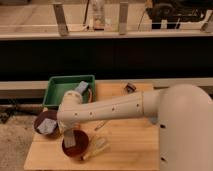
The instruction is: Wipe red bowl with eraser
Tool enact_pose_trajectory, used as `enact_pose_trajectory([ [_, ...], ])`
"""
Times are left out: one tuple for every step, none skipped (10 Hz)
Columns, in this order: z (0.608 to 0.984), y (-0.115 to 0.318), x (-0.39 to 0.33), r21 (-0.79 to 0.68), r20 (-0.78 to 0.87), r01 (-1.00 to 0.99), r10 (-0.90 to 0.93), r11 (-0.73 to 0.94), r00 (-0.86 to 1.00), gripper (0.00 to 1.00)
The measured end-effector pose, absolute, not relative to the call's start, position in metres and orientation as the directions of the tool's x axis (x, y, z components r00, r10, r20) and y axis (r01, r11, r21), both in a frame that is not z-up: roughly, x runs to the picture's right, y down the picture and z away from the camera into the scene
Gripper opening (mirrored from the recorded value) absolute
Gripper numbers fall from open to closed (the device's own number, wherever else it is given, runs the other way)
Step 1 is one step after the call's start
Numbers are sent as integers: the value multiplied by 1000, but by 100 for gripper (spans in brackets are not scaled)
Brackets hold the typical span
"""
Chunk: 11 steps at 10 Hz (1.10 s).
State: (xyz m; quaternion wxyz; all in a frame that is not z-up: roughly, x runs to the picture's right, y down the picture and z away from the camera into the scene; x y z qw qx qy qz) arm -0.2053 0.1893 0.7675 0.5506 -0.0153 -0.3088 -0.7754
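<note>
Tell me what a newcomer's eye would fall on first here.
The bulky white arm stretches across the wooden table, its pincer at the red bowl near the front left, with the eraser. Behind sits a green tray; left of the red bowl, a maroon bowl holds a pale cloth.

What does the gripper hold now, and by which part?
Seemingly the eraser, by its upper end; the gripper hangs over the red bowl, at its left side.

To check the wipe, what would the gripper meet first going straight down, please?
Probably the red bowl: the gripper points down over it, eraser at its tip; depth is unclear.
</note>
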Motion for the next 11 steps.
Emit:
enact_pose_trajectory([
  [766,192,-209,487,355,851,-845,-198,-400,0],
  [762,195,-212,492,354,846,-840,-206,-411,0],
  [755,203,-216,500,355,838,-830,-220,-430,0],
  [752,206,-217,501,354,834,-825,-232,-441,0],
  [746,214,-215,502,360,831,-816,-239,-452,0],
  [741,219,-210,504,363,830,-812,-241,-457,0],
  [736,222,-202,504,365,830,-812,-239,-455,0],
  [733,223,-196,504,362,830,-815,-239,-454,0],
  [730,223,-189,501,361,833,-818,-235,-448,0],
  [728,223,-182,499,359,836,-823,-231,-441,0],
  [726,222,-174,493,356,840,-829,-226,-432,0],
])
